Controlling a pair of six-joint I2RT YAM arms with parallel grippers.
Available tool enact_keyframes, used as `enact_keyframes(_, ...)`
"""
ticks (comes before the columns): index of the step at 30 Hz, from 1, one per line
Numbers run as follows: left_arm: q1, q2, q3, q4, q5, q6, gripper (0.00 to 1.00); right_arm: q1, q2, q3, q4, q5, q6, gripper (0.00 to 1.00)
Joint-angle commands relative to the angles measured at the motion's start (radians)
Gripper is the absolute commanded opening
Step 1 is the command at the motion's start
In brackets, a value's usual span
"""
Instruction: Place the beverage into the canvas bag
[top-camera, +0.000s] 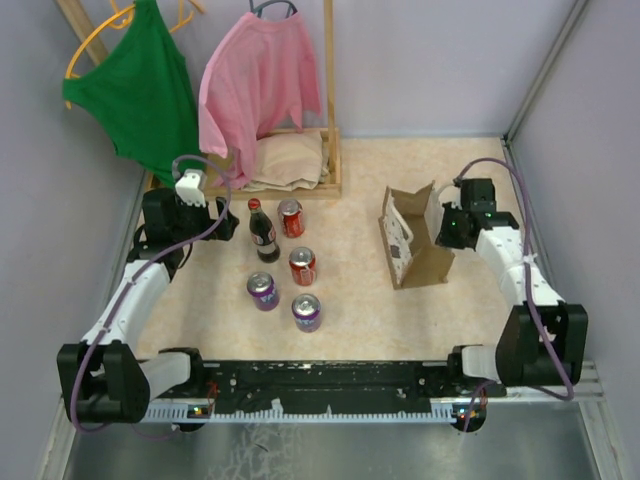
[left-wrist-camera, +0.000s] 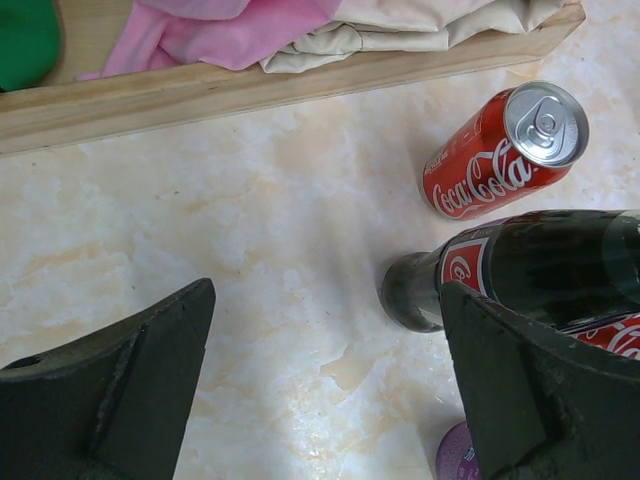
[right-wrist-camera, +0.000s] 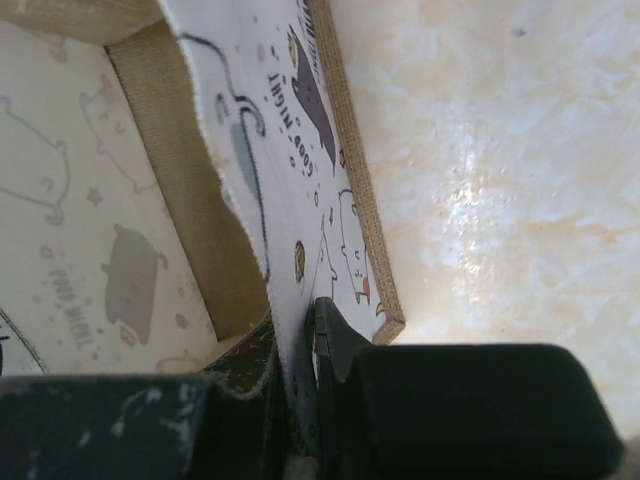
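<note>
nearest the arm bases, a purple can and a second purple can stand upright on the table. just beyond them are a red can, then the cola bottle, then a farther red can. no drink is in the canvas bag, which stands open-topped to the right, well apart from the row of drinks.

the right gripper is closed on the bag's printed side wall, the cloth pinched between its fingers at the rim, so it seems to be moving the bag. the left gripper hangs well above the table with its jaws wide apart and nothing between them. the bottle sits just beside its right-hand finger, partly hidden by it, and the farther red can lies a little past that.

the step in hand looks like moving the bag toward the drinks with the right gripper. the next move calls for shifting the left gripper sideways until the bottle stands squarely between the fingers, closing on its body without knocking the cans beside it, then lifting clear and carrying it across to the open bag.

farthest back, a wooden rack holds folded beige clothing, with a pink shirt and a green shirt hanging above.
</note>
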Motion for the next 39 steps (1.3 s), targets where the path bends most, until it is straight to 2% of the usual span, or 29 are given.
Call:
enact_keyframes(1,-0.004,-0.04,0.026,-0.01,0.022,-0.018,1.0,0.055,-0.133,-0.037,-0.015,0.036,0.156,0.0)
enact_keyframes(7,-0.005,-0.052,0.018,-0.011,0.024,-0.035,1.0,0.186,-0.228,-0.059,-0.059,0.121,0.323,0.0)
enact_keyframes(13,-0.004,-0.052,0.024,-0.018,0.022,-0.024,1.0,0.313,-0.24,-0.076,-0.067,0.164,0.422,0.0)
enact_keyframes(26,-0.004,-0.04,0.023,-0.013,0.018,-0.031,1.0,0.454,-0.258,-0.108,-0.081,0.205,0.562,0.0)
enact_keyframes(39,-0.006,-0.033,0.015,-0.008,0.018,-0.023,1.0,0.595,-0.205,-0.084,-0.128,0.292,0.618,0.0)
